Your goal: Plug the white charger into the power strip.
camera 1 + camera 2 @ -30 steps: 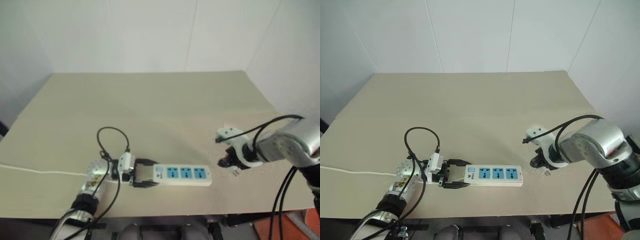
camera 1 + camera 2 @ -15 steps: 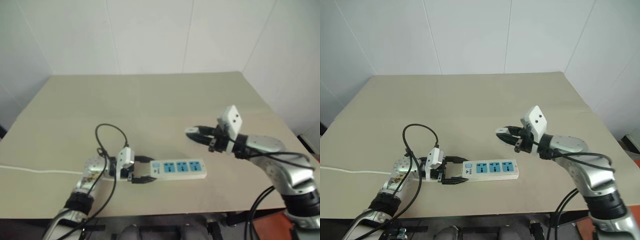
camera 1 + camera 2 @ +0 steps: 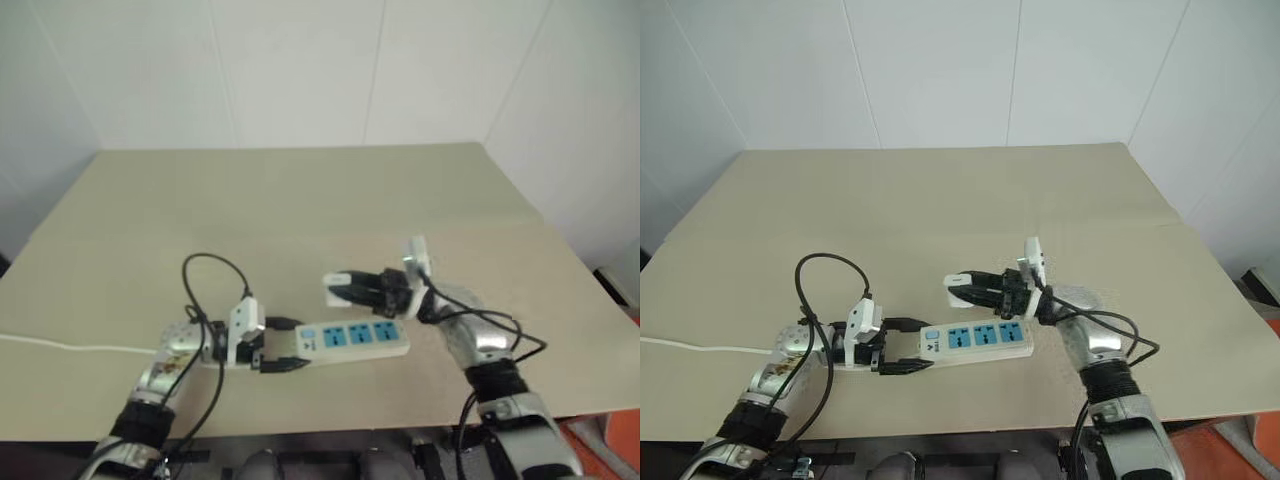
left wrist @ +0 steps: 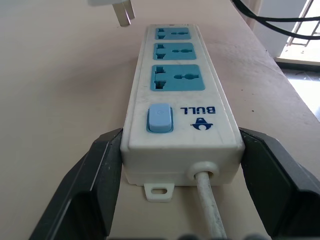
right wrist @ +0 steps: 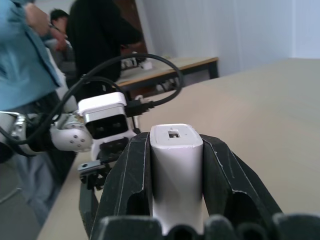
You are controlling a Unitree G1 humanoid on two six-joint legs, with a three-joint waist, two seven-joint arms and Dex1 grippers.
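Swinging in from the counter's right edge, right end effector [image 3: 975,291], clamped on the white charger [image 3: 958,290], now hangs just above the power strip [image 3: 976,340] near the front edge, w/ left end effector [image 3: 902,346] bracing its switch end, so insertion looks next.

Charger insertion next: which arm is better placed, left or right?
Right. The right gripper is shut on the white charger, above the power strip. The left gripper brackets the strip's switch end, so it looks best left steadying.
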